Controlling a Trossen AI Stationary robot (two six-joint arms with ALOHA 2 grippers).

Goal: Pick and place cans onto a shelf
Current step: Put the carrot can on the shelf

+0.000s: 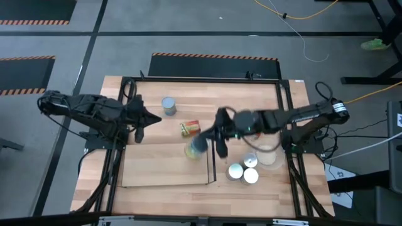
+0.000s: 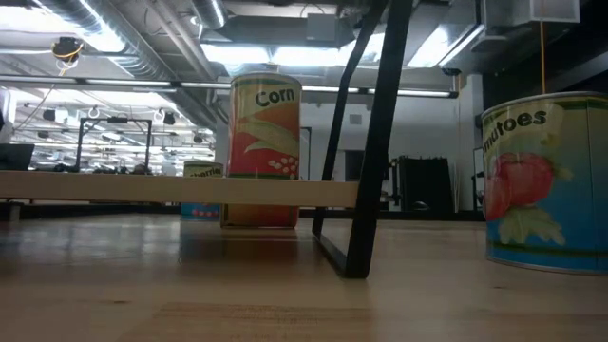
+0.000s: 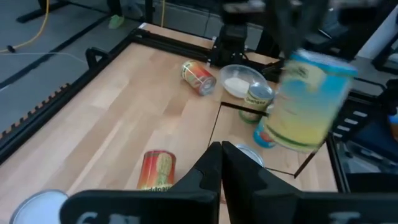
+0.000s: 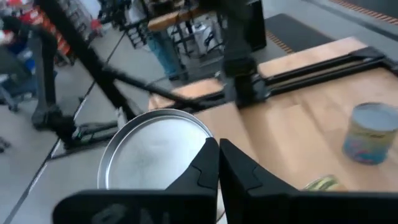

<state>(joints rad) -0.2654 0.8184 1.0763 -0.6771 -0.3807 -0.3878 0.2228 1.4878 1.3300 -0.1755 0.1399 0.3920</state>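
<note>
My right gripper [image 1: 202, 139] is over the shelf's right part and is shut on a yellow-labelled can [image 3: 305, 99], which is in the air. The shelf [image 1: 157, 166] is a pale board with a black frame [image 1: 212, 169] at its right end. My left gripper [image 1: 143, 123] is shut and empty at the table's left, just beyond the shelf's far edge. A red-and-yellow corn can [image 1: 190, 128] stands on the table beyond the shelf. A silver-topped can [image 1: 168, 105] stands farther back. Three cans [image 1: 244, 171] stand right of the frame. My right gripper meets the can at the rim of its silvery round top [image 4: 200, 134], its fingers almost together there. It comes at the can from above [image 3: 292, 28]. The can hangs below the fingers, tilted and clear of the shelf and the table.
A flat round beige dish [image 1: 269, 156] lies right of the three cans. Another red-labelled can [image 3: 199, 78] lies on its side near the dish. In the low view the board's edge [image 2: 142, 190] runs level in front of the corn can [image 2: 266, 152], and a tomato can [image 2: 546, 180] stands near on the right.
</note>
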